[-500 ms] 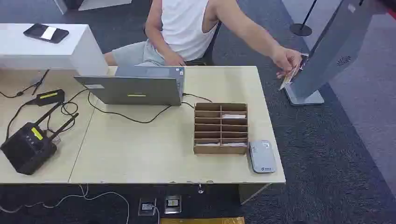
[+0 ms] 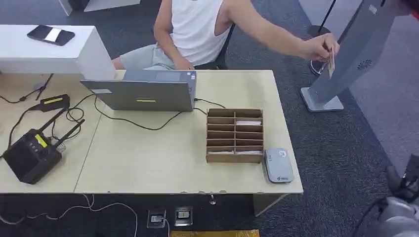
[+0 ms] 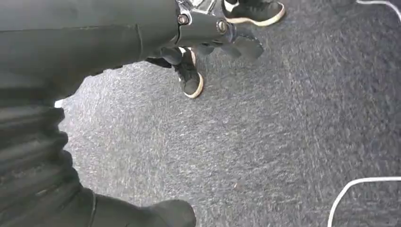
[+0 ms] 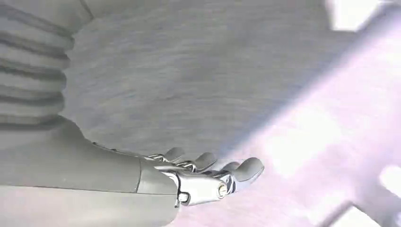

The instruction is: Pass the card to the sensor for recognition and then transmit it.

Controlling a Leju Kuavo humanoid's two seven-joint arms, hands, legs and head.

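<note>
A person's hand [image 2: 316, 49] holds a card [image 2: 330, 63] upright beside the grey kiosk stand [image 2: 352, 54], off the table's far right corner. On the table, a wooden slotted card box [image 2: 234, 136] holds a few white cards. The grey card sensor [image 2: 278, 166] lies just to its right, near the front edge. My right hand [image 2: 407, 177] rises at the lower right, off the table, on its silver arm. In the right wrist view, the right hand [image 4: 208, 177] has straight fingers and holds nothing. My left hand [image 3: 217, 33] hangs over the carpet with nothing in it.
A grey laptop [image 2: 148, 91] stands open at the table's back, cables trailing from it. A black router [image 2: 32, 153] and a power adapter [image 2: 52, 101] sit on the left table. A phone [image 2: 51, 34] lies on a white box. Someone's shoes [image 3: 189, 78] stand near my left hand.
The person's hand has lifted the card higher along the kiosk and turned it upright. My right arm and hand have come into view at the lower right.
</note>
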